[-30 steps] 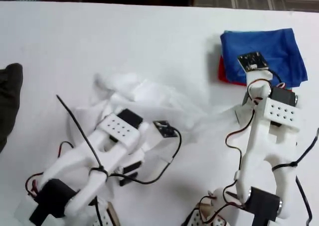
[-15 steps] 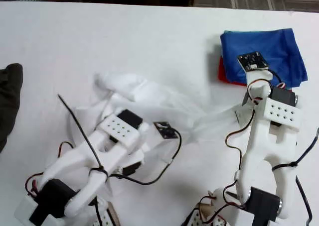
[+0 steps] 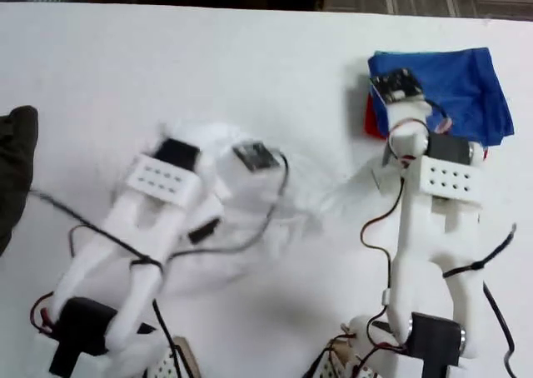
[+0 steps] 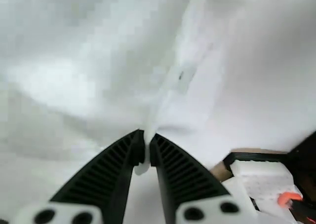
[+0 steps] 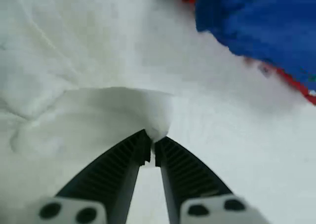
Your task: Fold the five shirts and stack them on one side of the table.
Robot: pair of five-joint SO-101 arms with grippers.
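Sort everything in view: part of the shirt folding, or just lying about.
Job: white shirt, held by left gripper and right gripper; blue shirt on red shirt; dark cloth, likely a shirt.
Lying about: tan piece by the arm bases.

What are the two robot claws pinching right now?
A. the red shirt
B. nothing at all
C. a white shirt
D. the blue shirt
C: the left gripper and the right gripper are each shut on a bit of the white shirt, while the blue shirt lies folded on the red shirt off to the side.
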